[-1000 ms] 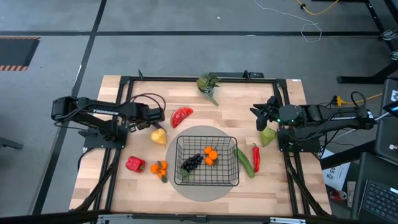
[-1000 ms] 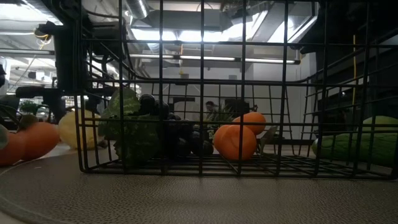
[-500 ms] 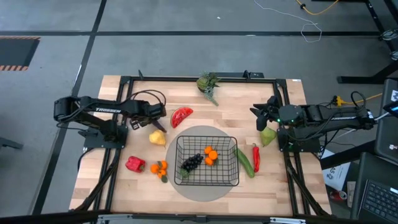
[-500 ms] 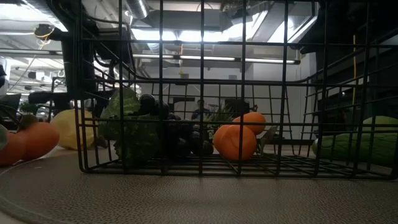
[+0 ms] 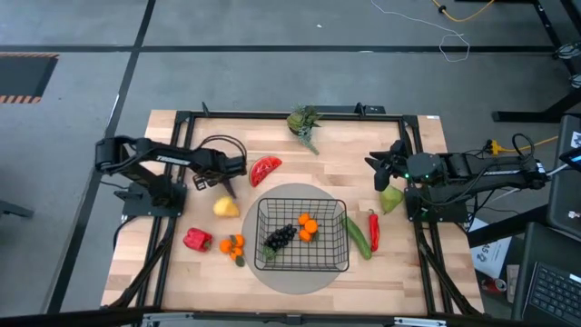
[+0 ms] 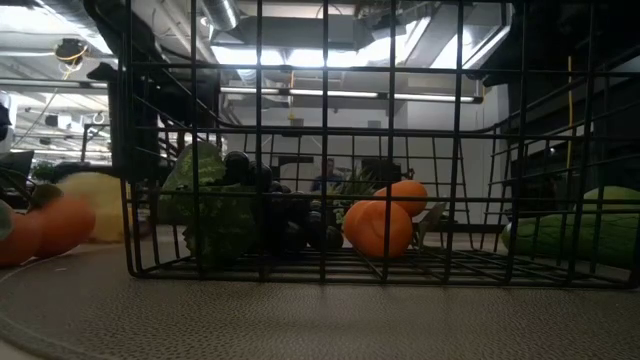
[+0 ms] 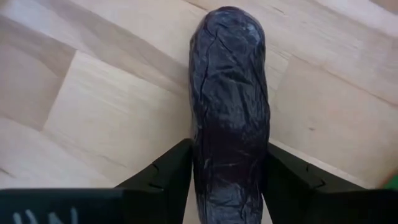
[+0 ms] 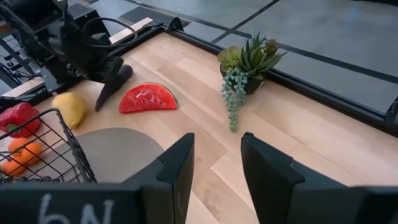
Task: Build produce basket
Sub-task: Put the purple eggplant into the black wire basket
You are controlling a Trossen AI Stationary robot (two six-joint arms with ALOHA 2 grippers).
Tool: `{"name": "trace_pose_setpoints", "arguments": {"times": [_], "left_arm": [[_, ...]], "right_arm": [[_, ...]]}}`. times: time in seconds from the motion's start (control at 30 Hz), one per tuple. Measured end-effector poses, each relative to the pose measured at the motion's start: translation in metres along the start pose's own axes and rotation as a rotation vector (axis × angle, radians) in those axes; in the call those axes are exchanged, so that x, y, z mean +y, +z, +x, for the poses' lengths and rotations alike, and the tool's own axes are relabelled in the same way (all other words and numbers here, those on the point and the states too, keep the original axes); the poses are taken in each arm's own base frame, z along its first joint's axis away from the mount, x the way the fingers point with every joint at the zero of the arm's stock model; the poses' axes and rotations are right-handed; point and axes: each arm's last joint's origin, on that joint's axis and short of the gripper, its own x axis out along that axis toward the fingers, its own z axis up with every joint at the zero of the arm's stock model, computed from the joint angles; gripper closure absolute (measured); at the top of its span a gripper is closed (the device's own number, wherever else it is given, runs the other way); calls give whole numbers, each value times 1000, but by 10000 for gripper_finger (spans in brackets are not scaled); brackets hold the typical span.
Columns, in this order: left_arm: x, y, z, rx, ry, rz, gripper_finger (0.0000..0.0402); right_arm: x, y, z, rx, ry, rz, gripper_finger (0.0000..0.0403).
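My left gripper [image 5: 225, 174] [image 7: 227, 149] hangs over the table's left half, shut on the purple eggplant [image 7: 227, 93] [image 8: 112, 84]. The eggplant's lower tip is beside the yellow fruit [image 5: 225, 208]. The black wire basket [image 5: 302, 235] stands on a grey round mat [image 5: 300, 195] and holds dark grapes [image 5: 280, 236] and oranges [image 5: 308, 225]. On the wood lie a watermelon slice [image 5: 265, 169], red pepper [image 5: 197, 239], more oranges [image 5: 234, 243], cucumber [image 5: 357, 236], chili [image 5: 373, 229] and pear [image 5: 391, 198]. My right gripper [image 5: 374, 163] [image 8: 217, 168] waits open at the right. My left gripper pinches the eggplant between its two fingers [image 7: 177, 168], one on each long side, near one end [image 7: 227, 186]. The fingers slant steeply down from the table's left and lie along it. The eggplant sticks out past them, tilted down; I cannot tell whether its tip [image 8: 99, 106] touches the wood.
A small potted plant [image 5: 304, 123] stands at the far edge. A black frame [image 5: 272, 114] runs round the tabletop. Bare wood lies between the watermelon slice and my right gripper.
My left gripper has sunk toward the table with the eggplant, drifting slightly toward the near edge. The yellow fruit has slid a little toward the near-left.
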Motion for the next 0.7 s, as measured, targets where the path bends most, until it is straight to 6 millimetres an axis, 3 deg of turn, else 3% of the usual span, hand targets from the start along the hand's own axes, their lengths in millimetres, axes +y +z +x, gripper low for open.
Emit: {"name": "trace_pose_setpoints", "arguments": {"times": [0.17, 0.4, 0.7], "left_arm": [[-2, -3, 9, -23, 44, 100, 236], [-10, -3, 6, -32, -3, 152, 247], [-21, -3, 0, -39, -52, 317, 320]], "right_arm": [[0, 0, 0, 9, 13, -1, 269], [0, 0, 0, 10, 15, 0, 269], [0, 0, 0, 10, 15, 0, 269]]}}
